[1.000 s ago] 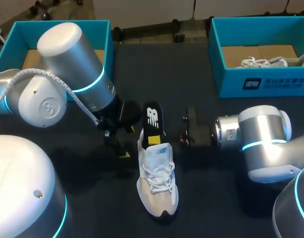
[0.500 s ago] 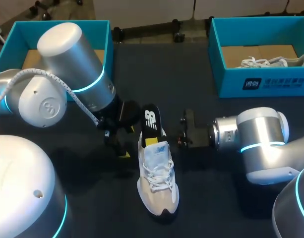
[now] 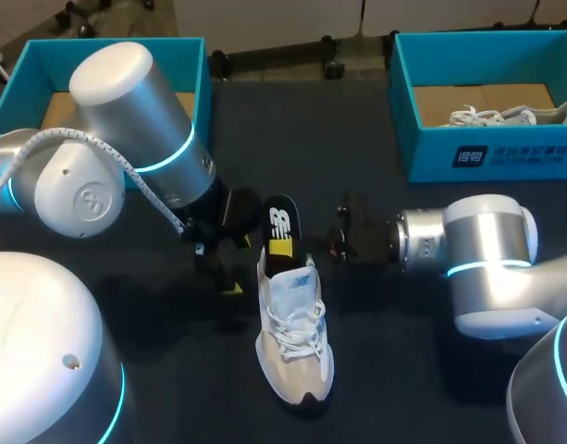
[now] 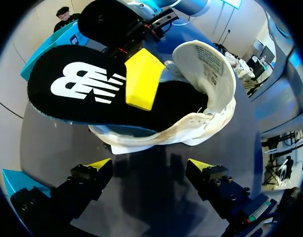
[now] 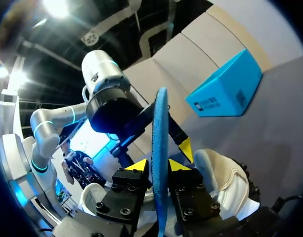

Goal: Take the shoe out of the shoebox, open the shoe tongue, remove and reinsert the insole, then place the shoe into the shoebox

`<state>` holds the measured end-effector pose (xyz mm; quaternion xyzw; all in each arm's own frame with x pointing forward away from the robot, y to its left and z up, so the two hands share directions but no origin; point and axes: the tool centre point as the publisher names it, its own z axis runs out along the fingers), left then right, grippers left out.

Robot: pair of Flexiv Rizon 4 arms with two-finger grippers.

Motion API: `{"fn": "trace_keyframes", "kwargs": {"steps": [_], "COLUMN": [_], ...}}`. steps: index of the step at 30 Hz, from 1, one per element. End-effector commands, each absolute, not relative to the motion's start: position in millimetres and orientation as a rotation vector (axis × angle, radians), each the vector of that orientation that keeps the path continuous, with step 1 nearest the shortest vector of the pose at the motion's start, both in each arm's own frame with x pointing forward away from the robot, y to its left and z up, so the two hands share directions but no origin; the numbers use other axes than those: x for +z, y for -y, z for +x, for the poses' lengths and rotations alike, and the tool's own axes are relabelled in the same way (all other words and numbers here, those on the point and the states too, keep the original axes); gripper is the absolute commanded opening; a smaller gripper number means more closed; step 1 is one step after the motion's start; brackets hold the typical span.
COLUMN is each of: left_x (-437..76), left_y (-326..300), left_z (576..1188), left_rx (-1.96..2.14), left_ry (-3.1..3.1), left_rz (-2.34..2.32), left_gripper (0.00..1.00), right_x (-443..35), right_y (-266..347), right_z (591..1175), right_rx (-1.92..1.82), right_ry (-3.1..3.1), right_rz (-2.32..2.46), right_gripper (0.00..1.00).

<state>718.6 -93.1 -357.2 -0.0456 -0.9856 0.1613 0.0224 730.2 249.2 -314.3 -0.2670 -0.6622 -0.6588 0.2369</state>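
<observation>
Black insole sticks up and back out of the heel of the white shoe. The shoe lies on the dark counter between the two arms, with its toe toward the robot. The right hand is clenched on the insole. In its wrist view the insole's blue edge runs straight between the two yellow tips. In the left wrist view one of its yellow fingertips lies flat on the insole's printed top. The tongue stands up beyond the insole, leaving the shoe's mouth open.

The left hand is released, its fingers spread with nothing between them. It sits low over the counter just beside the shoe's heel.

At the far corners of the counter stand two teal boxes. The left box shows only its cardboard floor. The right box holds a second shoe, white with loose laces.
</observation>
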Motion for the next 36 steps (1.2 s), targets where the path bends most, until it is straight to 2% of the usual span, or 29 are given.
{"fn": "trace_keyframes", "kwargs": {"steps": [1,2,28,29,30,32,36], "left_x": [-358,-358,-358,-358,-358,-358,-358], "left_y": [92,92,92,92,92,92,92], "left_z": [718,718,718,718,718,718,718], "left_rx": [0.504,0.504,0.504,0.504,0.504,0.504,0.504], "left_ry": [3.055,3.055,3.055,3.055,3.055,3.055,3.055], "left_rz": [-0.142,-0.142,-0.142,-0.142,-0.142,-0.142,-0.142], "left_gripper": [1.0,1.0,1.0,1.0,1.0,1.0,1.0], "right_x": [-319,-320,-346,-346,-344,-340,-335], "right_y": [-247,-247,-246,-245,-245,-245,-246], "right_z": [734,735,701,701,701,703,706], "right_rx": [-1.83,-1.828,-1.65,-1.66,-1.667,-1.689,-1.707], "right_ry": [1.79,1.787,1.768,1.766,1.769,1.778,1.79], "right_rz": [-0.737,-0.739,-0.9,-0.898,-0.894,-0.875,-0.855], "right_gripper": [0.13,0.0,0.0,0.32,0.38,0.46,0.47]}}
